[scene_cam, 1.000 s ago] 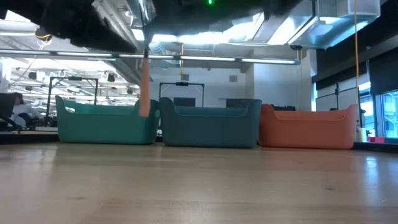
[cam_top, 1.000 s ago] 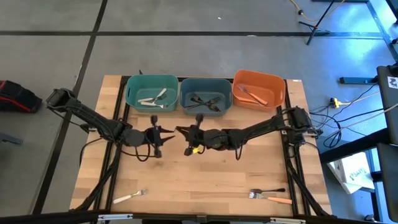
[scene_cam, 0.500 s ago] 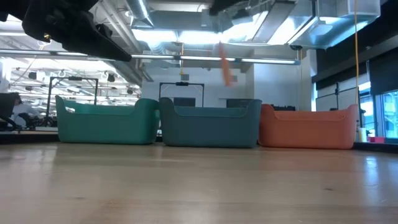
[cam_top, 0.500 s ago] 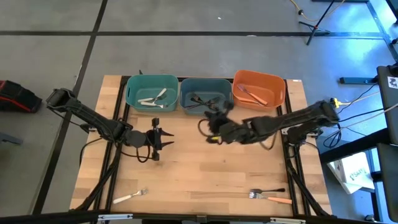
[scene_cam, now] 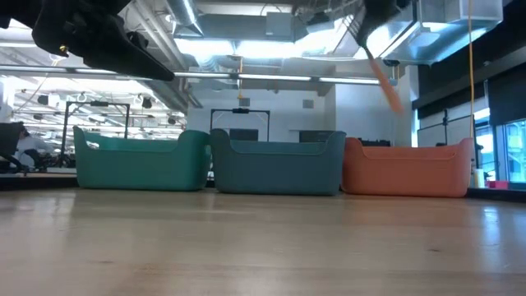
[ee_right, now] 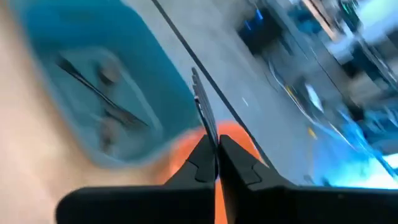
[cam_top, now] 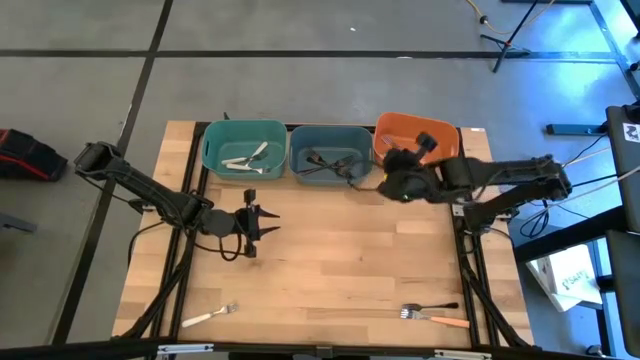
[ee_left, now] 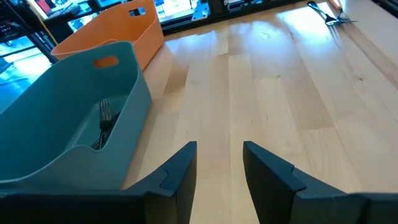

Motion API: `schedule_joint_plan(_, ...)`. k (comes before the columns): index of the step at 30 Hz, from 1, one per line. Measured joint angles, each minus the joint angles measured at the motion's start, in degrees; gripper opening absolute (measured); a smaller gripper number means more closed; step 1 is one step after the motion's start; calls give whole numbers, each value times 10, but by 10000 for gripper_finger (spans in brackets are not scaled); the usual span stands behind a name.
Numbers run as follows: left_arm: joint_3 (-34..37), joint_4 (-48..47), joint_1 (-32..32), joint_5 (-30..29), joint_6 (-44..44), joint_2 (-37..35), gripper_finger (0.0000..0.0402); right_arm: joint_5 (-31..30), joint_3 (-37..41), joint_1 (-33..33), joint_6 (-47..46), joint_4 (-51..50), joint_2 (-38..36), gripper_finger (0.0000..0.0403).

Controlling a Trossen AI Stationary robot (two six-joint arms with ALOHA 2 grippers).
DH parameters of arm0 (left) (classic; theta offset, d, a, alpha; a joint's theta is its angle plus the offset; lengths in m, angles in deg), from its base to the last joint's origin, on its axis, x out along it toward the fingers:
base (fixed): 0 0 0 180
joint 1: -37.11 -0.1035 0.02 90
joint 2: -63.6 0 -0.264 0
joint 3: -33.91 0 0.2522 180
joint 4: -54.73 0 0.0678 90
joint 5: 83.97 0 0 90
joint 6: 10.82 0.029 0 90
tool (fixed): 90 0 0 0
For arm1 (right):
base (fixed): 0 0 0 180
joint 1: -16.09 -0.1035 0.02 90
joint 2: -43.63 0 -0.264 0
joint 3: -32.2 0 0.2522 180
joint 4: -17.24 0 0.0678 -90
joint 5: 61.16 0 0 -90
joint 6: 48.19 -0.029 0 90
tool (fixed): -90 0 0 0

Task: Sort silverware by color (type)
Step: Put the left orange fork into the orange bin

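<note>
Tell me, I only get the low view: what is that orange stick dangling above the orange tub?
Observer: A fork, seen by its handle. The right wrist view shows the right gripper shut on it, metal tines pointing ahead.
Operator: Any left to sort?
Observer: From above, three lie on the table: a white fork, and a black fork beside an orange one.
Operator: And the other arm?
Observer: The left gripper hovers open over mid-table.

Overhead looks straight down; low view faces the bins (scene_cam: 275, 163) level.
</note>
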Motion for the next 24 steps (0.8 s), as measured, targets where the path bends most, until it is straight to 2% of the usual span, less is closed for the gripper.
schedule_joint_plan(3,0,0,0,0,0,0,125,14,4,55,-7,-39,0,0)
schedule_joint_plan(12,0,0,0,0,0,0,125,105,41,230,40,-30,1,0)
schedule_joint_plan(20,0,3,0,-1,1,0,125,189,91,323,95,-2,1,0)
schedule_joint_plan(24,0,4,0,-1,1,0,125,193,113,346,103,8,1,0)
